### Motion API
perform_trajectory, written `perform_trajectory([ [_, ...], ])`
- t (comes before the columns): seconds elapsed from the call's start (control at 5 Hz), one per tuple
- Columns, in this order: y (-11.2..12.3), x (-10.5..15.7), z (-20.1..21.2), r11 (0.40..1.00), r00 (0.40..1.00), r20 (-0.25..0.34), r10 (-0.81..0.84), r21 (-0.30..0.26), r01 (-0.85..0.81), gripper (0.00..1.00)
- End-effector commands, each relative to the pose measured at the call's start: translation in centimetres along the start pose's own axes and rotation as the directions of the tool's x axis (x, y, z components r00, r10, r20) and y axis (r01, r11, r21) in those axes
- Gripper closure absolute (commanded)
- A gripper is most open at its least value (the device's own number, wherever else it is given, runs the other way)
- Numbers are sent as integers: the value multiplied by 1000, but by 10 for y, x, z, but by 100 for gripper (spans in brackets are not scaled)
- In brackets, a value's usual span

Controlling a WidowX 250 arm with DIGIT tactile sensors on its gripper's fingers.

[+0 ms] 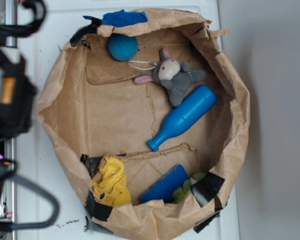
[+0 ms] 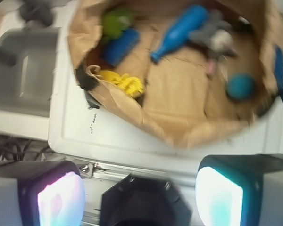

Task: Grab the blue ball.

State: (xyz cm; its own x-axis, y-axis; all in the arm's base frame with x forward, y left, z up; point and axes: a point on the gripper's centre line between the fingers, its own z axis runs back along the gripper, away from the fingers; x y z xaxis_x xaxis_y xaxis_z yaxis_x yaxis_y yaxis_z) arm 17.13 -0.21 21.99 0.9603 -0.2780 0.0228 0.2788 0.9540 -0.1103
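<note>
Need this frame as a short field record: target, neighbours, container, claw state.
target: blue ball, loose near the bin's back wall
nearest neighbour: plush mouse, beside the ball, not touching
other items: blue bottle on its side; yellow toy; blue sponge
container: brown paper bin
claw: open, empty, outside the bin over the white surface
</note>
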Motion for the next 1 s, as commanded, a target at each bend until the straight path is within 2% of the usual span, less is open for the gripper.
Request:
perform_trajectory([
  [0.0, 37, 30, -12, 990, 988, 70, -140, 17, 139, 0],
  [0.2, 52, 37, -18, 990, 986, 102, -135, 57, 130, 0],
  [0.4, 64, 42, -33, 983, 979, 135, -152, 120, 136, 0],
  [0.6, 62, 48, -46, 962, 975, 106, -197, 213, 171, 0],
  [0.8, 62, 48, -46, 962, 975, 106, -197, 213, 171, 0],
])
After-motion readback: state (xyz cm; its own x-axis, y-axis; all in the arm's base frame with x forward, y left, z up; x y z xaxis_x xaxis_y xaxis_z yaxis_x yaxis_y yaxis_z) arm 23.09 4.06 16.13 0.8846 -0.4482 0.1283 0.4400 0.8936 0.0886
